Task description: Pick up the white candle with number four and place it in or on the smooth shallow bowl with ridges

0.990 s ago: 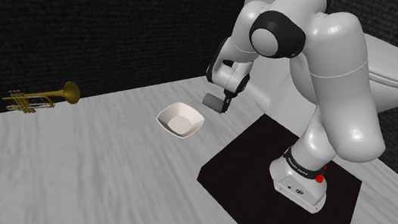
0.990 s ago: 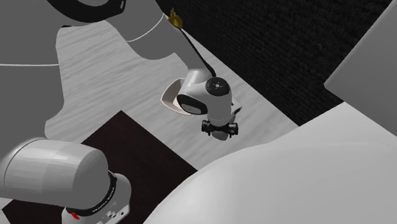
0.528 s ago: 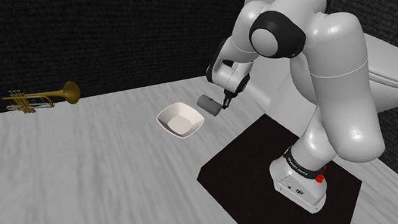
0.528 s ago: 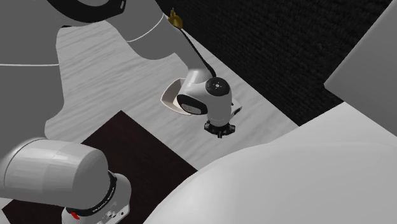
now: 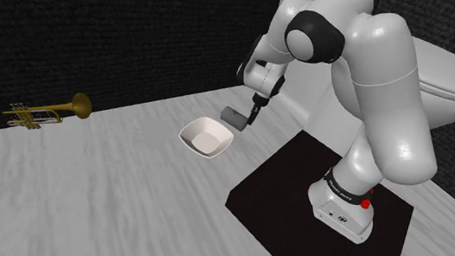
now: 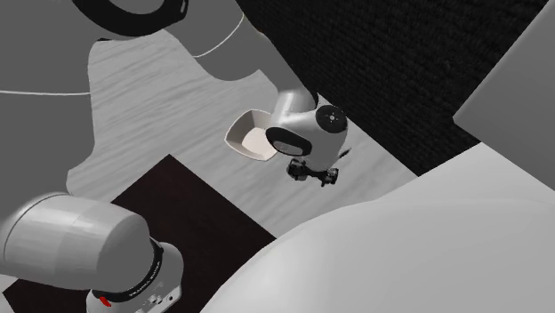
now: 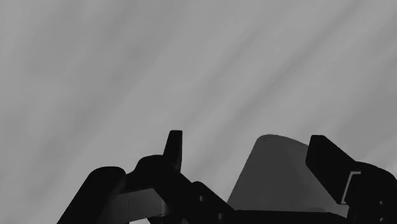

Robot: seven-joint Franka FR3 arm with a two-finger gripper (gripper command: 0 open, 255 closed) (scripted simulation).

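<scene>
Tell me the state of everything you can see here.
gripper: tilted, shut on the grey candle
grey candle: held, not yet in the white bowl
white bowl: upright, empty
trumpet: lying on its side, untouched

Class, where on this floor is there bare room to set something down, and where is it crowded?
Bare floor lies wide between the trumpet and the bowl, and along the shoulder view's lower left up to the black mat. It is crowded beside the bowl, where the gripper holds the candle.
</scene>
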